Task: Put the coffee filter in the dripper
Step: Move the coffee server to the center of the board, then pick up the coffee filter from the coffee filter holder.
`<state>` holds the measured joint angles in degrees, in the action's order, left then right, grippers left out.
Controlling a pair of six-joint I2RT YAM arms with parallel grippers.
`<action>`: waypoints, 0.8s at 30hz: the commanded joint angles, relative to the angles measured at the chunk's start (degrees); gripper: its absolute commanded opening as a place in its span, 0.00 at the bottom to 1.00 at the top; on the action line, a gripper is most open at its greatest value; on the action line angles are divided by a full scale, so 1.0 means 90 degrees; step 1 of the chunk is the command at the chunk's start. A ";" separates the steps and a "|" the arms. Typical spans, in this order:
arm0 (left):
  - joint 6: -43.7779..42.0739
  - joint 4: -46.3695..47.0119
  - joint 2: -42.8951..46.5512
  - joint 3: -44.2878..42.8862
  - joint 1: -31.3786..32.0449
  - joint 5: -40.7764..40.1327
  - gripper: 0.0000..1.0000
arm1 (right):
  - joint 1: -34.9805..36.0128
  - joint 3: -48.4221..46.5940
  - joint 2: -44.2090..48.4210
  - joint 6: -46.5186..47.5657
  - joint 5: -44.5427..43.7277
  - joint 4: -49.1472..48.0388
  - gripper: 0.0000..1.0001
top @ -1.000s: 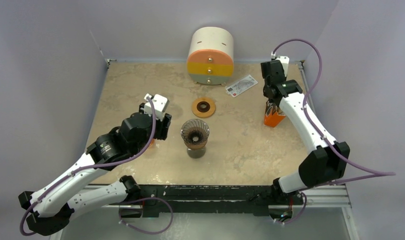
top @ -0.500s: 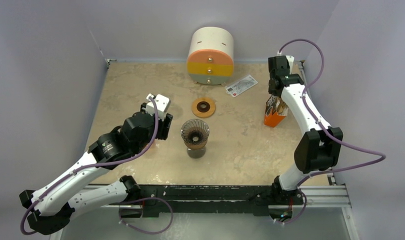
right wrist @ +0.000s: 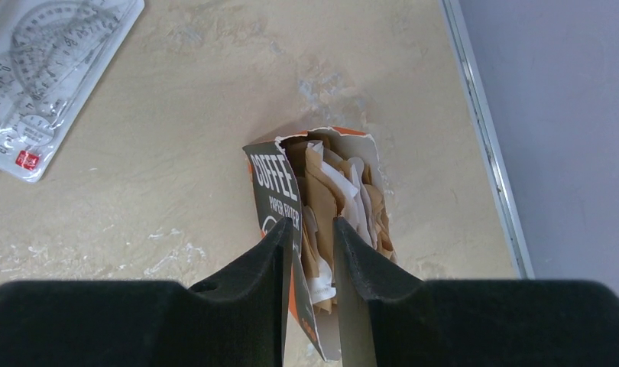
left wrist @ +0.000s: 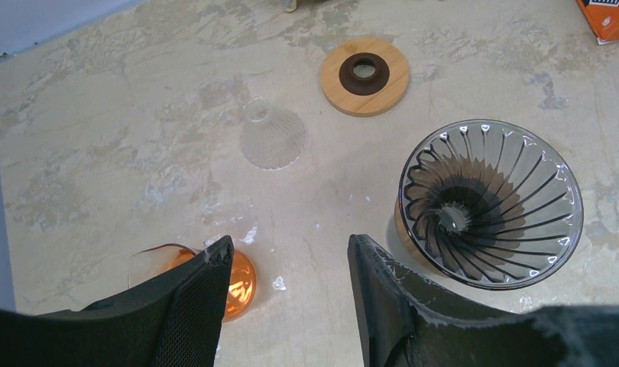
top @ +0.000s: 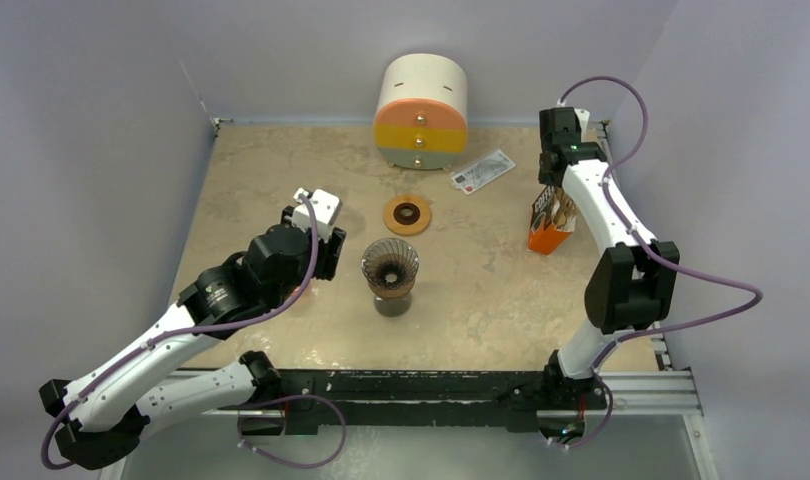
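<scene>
One dripper, one filter box; left end effector wide apart, right end effector narrowly apart.

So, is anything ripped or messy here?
Yes. The coffee filter box near the right edge of the table has a ragged, torn-open top. The filters inside are crumpled and poke out unevenly.

Seen from above, the dripper stands mid-frame with a wooden ring just above it. A drawer box sits at upper centre, a flat packet to its lower right, and the filter box stands at far right.
</scene>
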<state>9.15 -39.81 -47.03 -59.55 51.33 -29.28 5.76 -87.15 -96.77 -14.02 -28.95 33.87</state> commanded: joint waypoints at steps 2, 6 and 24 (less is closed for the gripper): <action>-0.0137 0.0273 0.0005 0.0025 -0.0034 -0.0135 0.56 | -0.0053 -0.0250 -0.0026 0.0059 -0.0079 -0.0035 0.29; -0.0137 0.0273 -0.0009 0.0025 -0.0034 -0.0128 0.56 | -0.0073 -0.0230 -0.0029 0.0056 -0.0118 -0.0050 0.29; -0.0139 0.0290 -0.0037 0.0025 -0.0039 -0.0102 0.56 | -0.0093 -0.0189 0.0341 0.0049 0.0020 -0.0057 0.29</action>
<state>8.75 -39.68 -47.42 -59.33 51.33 -29.41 5.19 -87.15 -97.60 -14.02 -28.77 33.74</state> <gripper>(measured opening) 0.554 0.288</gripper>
